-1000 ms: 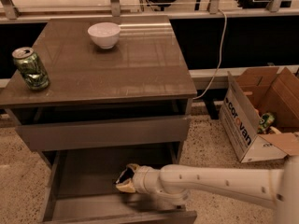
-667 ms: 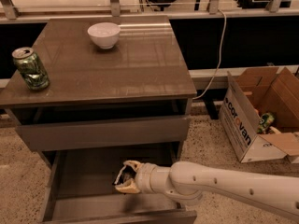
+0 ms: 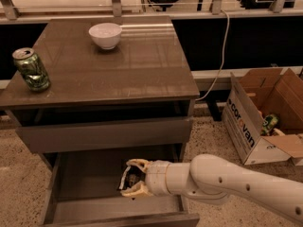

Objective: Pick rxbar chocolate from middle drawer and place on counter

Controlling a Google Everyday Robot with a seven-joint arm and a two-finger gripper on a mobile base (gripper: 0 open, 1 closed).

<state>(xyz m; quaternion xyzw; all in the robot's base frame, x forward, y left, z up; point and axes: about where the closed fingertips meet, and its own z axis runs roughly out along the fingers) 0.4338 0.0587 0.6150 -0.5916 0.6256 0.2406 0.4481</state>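
The middle drawer (image 3: 85, 174) is pulled open below the cabinet's flat grey drawer front. My gripper (image 3: 130, 178) is inside it, above the grey floor near the middle. Its pale fingers (image 3: 136, 163) are shut on the rxbar chocolate (image 3: 129, 178), a small black wrapped bar that shows between them. The bar looks lifted well off the drawer floor. The counter (image 3: 132, 65) is the glossy brown top of the cabinet, above the drawer. My white arm reaches in from the lower right.
A green can (image 3: 31, 69) stands at the counter's left edge. A white bowl (image 3: 105, 34) sits at the counter's back middle. An open cardboard box (image 3: 265, 112) stands on the floor to the right. A cable (image 3: 218, 56) hangs behind the cabinet.
My gripper has risen a good way inside the drawer with the black bar held between its fingers. The can and the bowl have not moved.
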